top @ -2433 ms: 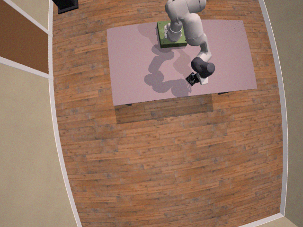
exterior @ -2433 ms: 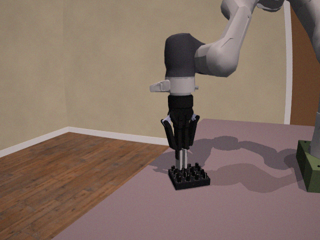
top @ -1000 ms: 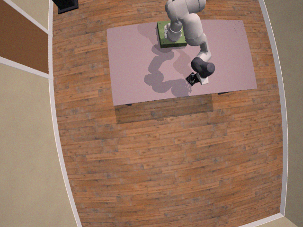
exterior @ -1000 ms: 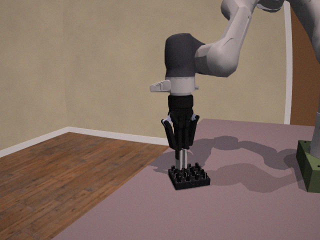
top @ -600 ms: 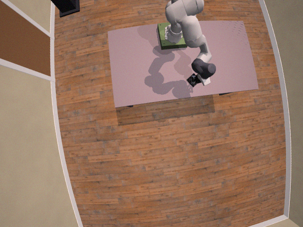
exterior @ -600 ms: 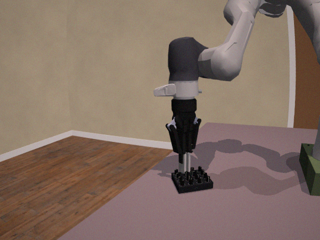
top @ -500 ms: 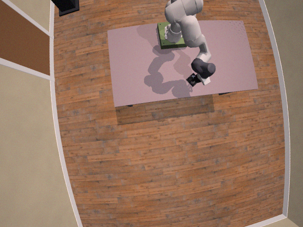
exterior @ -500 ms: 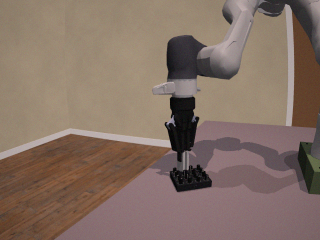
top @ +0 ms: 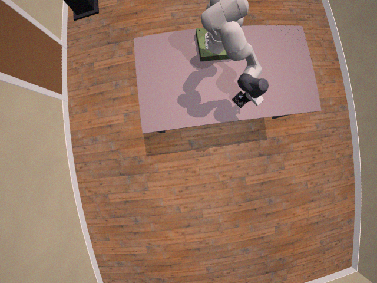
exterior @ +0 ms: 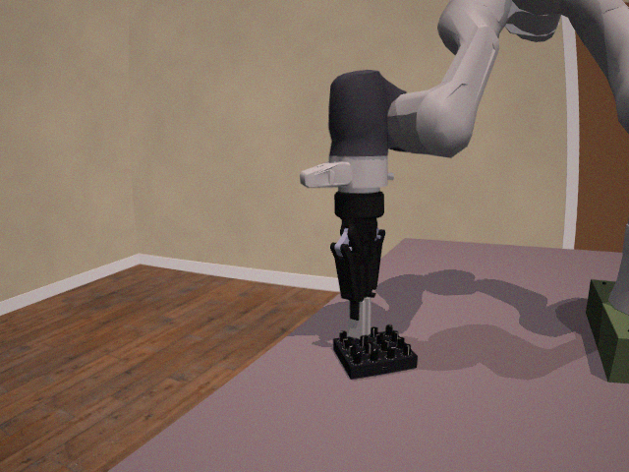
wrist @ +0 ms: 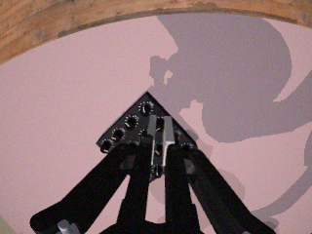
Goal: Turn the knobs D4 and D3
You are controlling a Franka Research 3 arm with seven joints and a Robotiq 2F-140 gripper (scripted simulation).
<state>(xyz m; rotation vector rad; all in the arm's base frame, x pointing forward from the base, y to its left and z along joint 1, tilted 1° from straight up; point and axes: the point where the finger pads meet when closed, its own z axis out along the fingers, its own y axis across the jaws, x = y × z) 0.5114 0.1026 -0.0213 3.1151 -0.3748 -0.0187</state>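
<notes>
The light is dim and uneven. The arm [exterior: 446, 116] throws a big, dark, soft-edged shadow across the pink table [top: 289, 61]. The table also shades the wooden floor [top: 212, 197] under it. The top view bends straight walls into curves at its edges. Everything looks a little soft and grainy.

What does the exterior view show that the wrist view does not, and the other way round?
Only the exterior view shows the arm's dark wrist, the green base and the wall. Only the wrist view shows, up close, the fingers nearly together over the knob box; whether they grip a knob is unclear. Both show the gripper, the box and the pink table.
</notes>
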